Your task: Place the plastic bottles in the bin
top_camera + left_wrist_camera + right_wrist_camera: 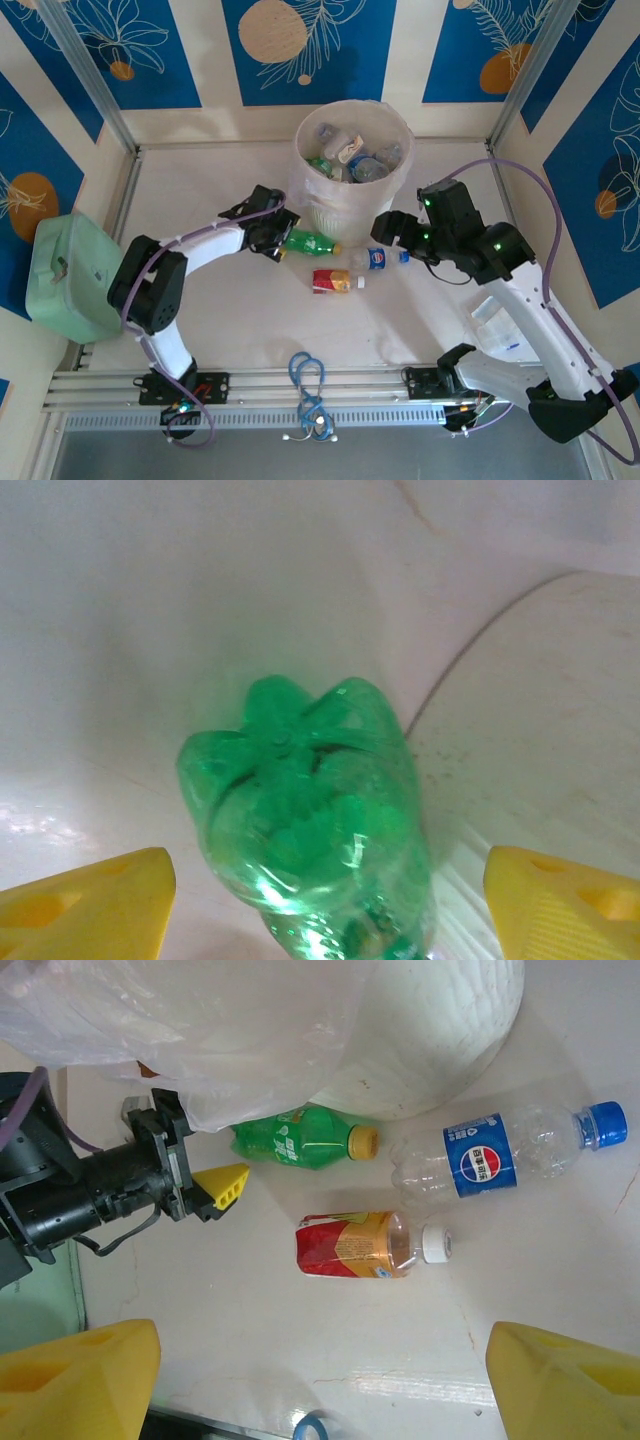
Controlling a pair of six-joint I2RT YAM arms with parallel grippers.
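Observation:
Three plastic bottles lie on the table in front of the bin (330, 205): a green one (310, 241), a red-and-orange labelled one (332, 281) and a clear one with a blue label (385, 259). The bin holds several more bottles (352, 155). My left gripper (276, 243) is open and straddles the base of the green bottle (310, 820); its yellow fingertips (90, 905) stand clear of it on both sides. My right gripper (325, 1390) hovers open and empty above the table, with the red bottle (355, 1245), the clear bottle (490, 1155) and the green bottle (295, 1138) beyond it.
A mint-green box (65, 275) sits at the left edge. A blue cable loop (307, 375) lies near the front rail. A clear plastic pouch (500, 330) lies under the right arm. The bin's bag liner (230, 1030) hangs beside the green bottle.

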